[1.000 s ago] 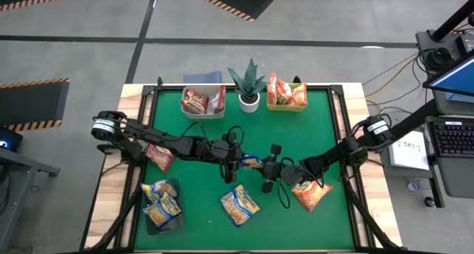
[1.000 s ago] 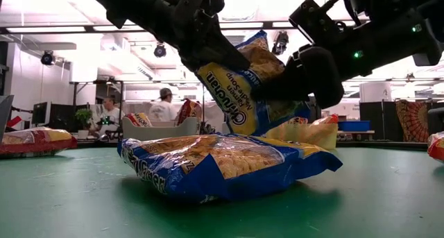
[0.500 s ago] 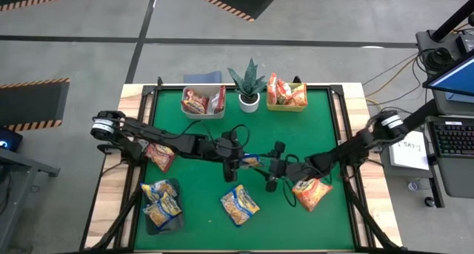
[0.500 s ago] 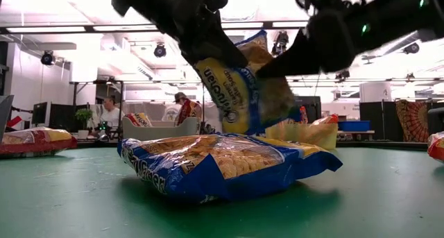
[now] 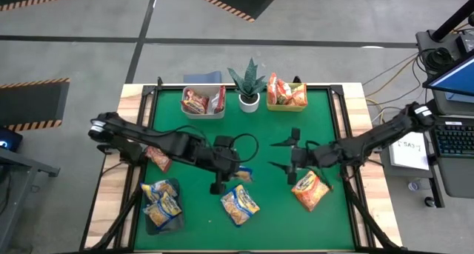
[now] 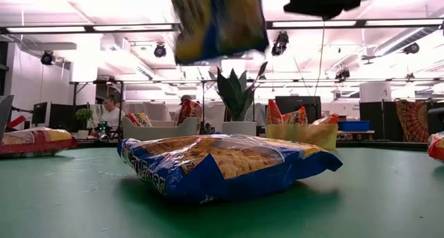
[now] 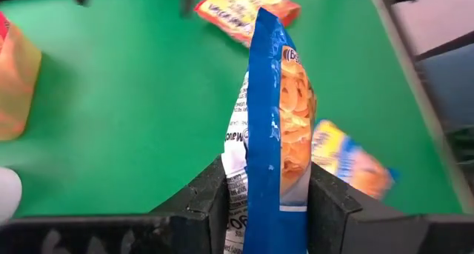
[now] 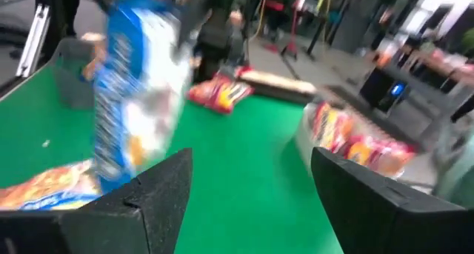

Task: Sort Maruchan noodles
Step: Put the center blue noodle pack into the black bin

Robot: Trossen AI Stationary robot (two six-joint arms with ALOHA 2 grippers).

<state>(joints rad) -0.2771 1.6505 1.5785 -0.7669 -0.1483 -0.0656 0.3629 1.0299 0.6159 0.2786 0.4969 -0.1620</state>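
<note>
While you scan from the left edge of the mat, you first meet a red-orange packet (image 5: 158, 159) lying under the left arm, then a dark tray (image 5: 172, 217) near the front corner with yellow-blue packets (image 5: 161, 204) piled in it. Next comes your left gripper (image 5: 219, 181), high over the middle of the mat and clamped on a yellow-blue packet (image 7: 278, 128); the left wrist view shows both fingers (image 7: 331, 202) pinching its lower end, so the packet stands on edge between them. Just in front of it a loose yellow-blue packet (image 5: 240, 204) lies flat on the mat.

At the back stand a grey bin (image 5: 203, 101) with red-white packets, a potted plant (image 5: 249, 85), and a yellow bin (image 5: 286, 96) with orange-red packets. Farther right, your right gripper (image 5: 285, 155) hangs with its jaws spread wide and nothing between them, just beside an orange packet (image 5: 310, 190) on the mat.

These packets look light and crinkly, with a brittle noodle block inside and slick film outside. I'd judge a grip across the flat block holds better than one on the sealed end, which can slide. Squeeze gently; hard pressure would likely crack the noodles.
</note>
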